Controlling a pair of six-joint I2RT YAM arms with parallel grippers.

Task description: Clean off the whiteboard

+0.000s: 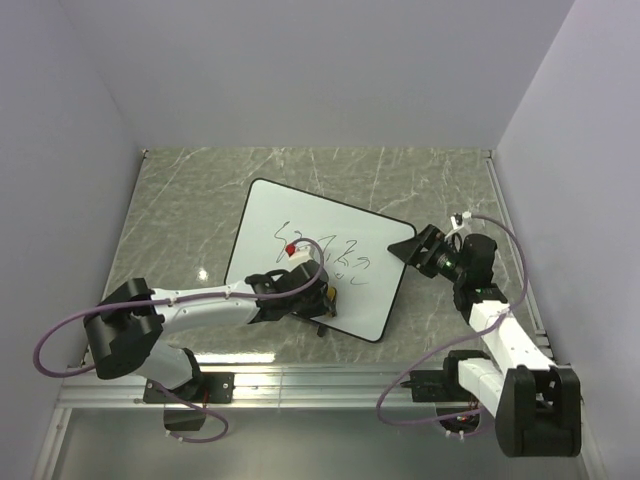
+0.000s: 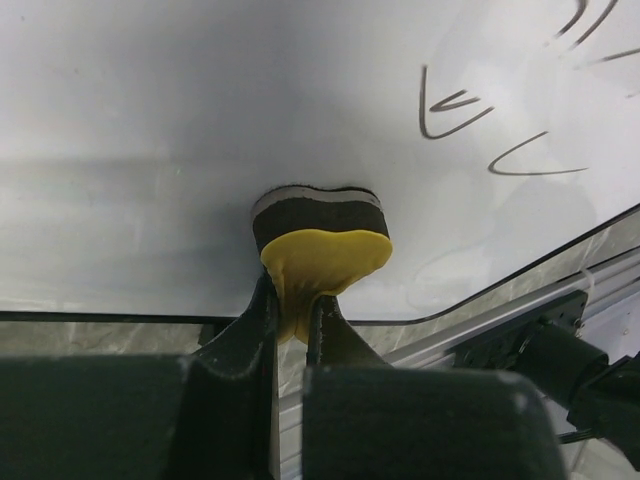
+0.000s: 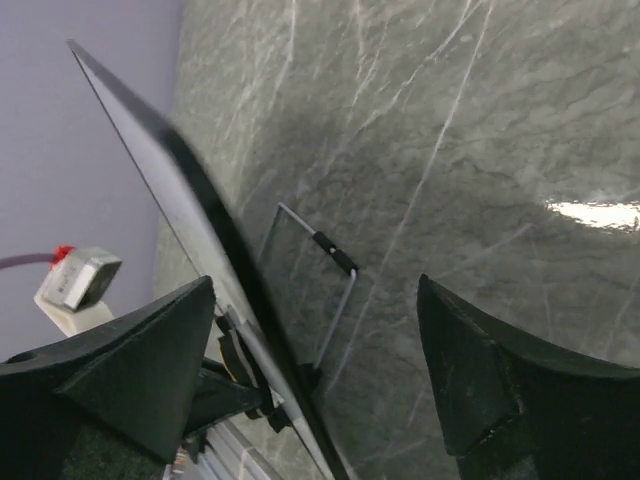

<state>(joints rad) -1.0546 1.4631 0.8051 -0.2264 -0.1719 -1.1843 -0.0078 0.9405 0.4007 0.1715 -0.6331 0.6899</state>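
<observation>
Two left fingers (image 2: pixel 235 345) tight on sponge (image 2: pixel 322 262)

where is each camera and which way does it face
Top external: above and behind the bases, looking down on the table and board; both arms show.
Left wrist: low over the board, facing onto its face, with the scribbles off to the upper right; the left gripper pinches a sponge.
Right wrist: at the board's edge, looking along it and at its wire stand; the right gripper shows open.
Shared: top external and left wrist both show the scribbles.
</observation>
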